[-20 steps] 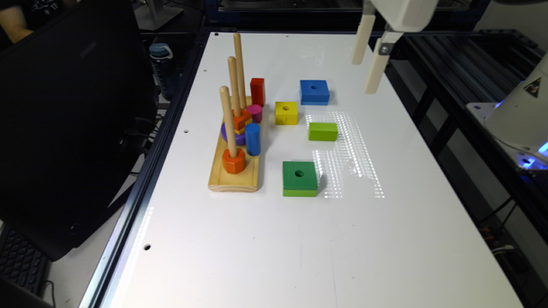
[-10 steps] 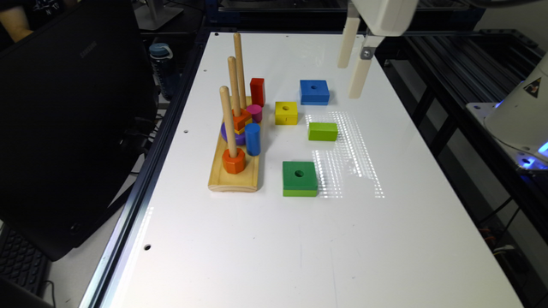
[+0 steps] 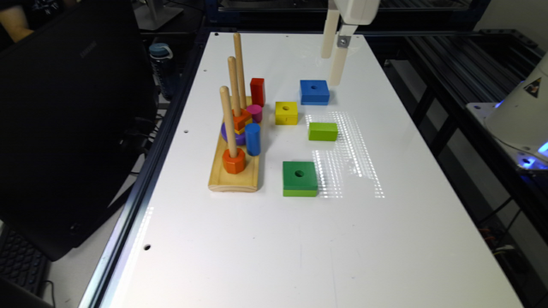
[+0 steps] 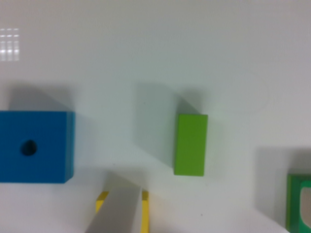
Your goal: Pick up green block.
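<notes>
Green block (image 3: pixel 299 177) flat on white table (image 3: pixel 385 239), toward the camera from the lime block (image 3: pixel 323 131), just beside wooden peg base (image 3: pixel 234 179) on the exterior view's right. Gripper (image 3: pixel 333 68) hangs well apart from it, above the middle of the table by lime block. It's open

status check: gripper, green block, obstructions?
Gripper high above lime block, nothing held. Green block untouched on table. Lime block sits nearby.
</notes>
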